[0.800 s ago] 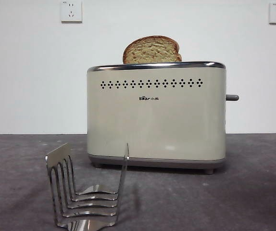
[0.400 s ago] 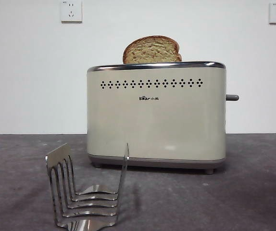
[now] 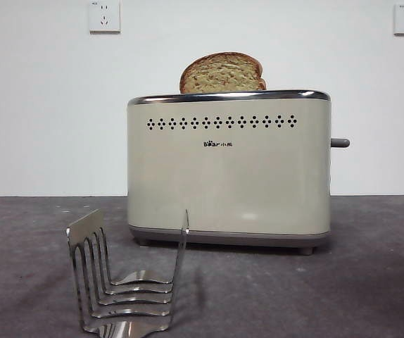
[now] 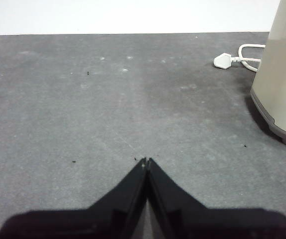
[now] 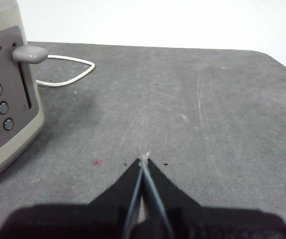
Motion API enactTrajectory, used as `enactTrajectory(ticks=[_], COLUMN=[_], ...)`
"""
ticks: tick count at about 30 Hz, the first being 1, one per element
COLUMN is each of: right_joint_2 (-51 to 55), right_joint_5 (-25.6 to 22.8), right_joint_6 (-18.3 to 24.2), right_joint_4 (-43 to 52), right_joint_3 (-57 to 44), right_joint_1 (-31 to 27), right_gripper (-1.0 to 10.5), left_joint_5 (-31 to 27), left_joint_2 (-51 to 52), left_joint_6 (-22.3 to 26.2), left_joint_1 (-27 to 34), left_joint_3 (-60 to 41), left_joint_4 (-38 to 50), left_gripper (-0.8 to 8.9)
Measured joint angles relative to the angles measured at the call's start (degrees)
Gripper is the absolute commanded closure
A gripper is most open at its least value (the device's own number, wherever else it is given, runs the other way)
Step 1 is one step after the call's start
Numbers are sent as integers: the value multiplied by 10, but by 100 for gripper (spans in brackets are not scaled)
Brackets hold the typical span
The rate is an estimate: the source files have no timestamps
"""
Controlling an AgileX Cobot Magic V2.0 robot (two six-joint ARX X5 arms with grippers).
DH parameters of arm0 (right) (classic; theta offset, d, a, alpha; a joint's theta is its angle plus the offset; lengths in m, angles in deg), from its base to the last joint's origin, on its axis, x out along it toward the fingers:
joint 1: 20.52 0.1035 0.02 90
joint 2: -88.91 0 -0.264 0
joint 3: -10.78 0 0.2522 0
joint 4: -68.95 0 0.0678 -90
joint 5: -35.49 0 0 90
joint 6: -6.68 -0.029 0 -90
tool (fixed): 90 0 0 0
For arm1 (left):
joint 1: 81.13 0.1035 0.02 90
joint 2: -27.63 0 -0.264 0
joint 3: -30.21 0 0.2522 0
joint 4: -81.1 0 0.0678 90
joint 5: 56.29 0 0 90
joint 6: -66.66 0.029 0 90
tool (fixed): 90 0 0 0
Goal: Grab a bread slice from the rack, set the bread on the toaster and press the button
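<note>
Looking pretty far along: the bread (image 3: 222,72) already sticks up out of the toaster (image 3: 229,169) slot and the rack (image 3: 128,282) sits bare out front, so only the button (image 5: 29,54) is left, high on the toaster's side. Left pincer (image 4: 146,161) and right pincer (image 5: 144,160) are both pressed together, holding nothing, low over the counter (image 4: 108,99).

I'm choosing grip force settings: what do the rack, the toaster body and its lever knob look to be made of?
The rack: polished steel, by its mirror-like reflections. The toaster: smooth cream shell with a soft sheen, painted metal or plastic, I cannot tell which; its top rim looks chromed. The button: matte grey, probably plastic.
</note>
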Motion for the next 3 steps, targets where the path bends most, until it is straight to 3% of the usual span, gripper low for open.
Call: enactTrajectory(ticks=[3], right_joint_2=[0], right_joint_5=[0], right_joint_6=[0], right_joint_4=[0], right_joint_3=[0], right_joint_1=[0], right_gripper=[946], left_joint_5=[0], left_joint_2=[0], left_joint_6=[0], left_joint_1=[0], left_joint_3=[0], left_joint_4=[0], left_gripper=[817])
